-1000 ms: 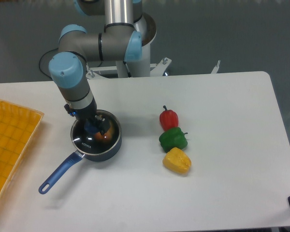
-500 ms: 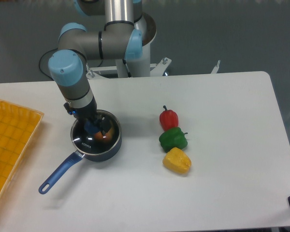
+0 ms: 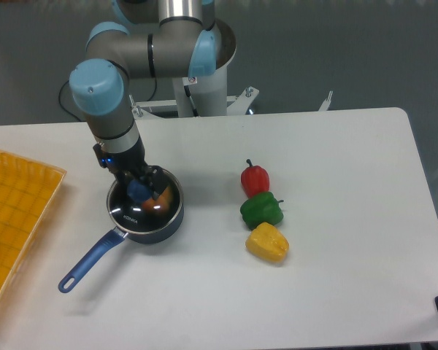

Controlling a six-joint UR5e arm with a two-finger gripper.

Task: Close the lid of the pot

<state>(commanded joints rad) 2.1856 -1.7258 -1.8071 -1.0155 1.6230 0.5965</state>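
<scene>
The pot [image 3: 146, 209] stands on the white bench [image 3: 336, 292], left of centre, its blue handle [image 3: 89, 261] pointing toward the front left. The lid [image 3: 147, 203] lies on its rim, with something orange showing through the glass. The hand [image 3: 140, 187] is right above the blue knob [image 3: 138, 190]; it is open and does not grip it. Red [image 3: 255, 178], green [image 3: 261, 209] and yellow [image 3: 267, 243] peppers sit in a row to the right, and a yellow tray [image 3: 14, 211] lies at the left edge.
</scene>
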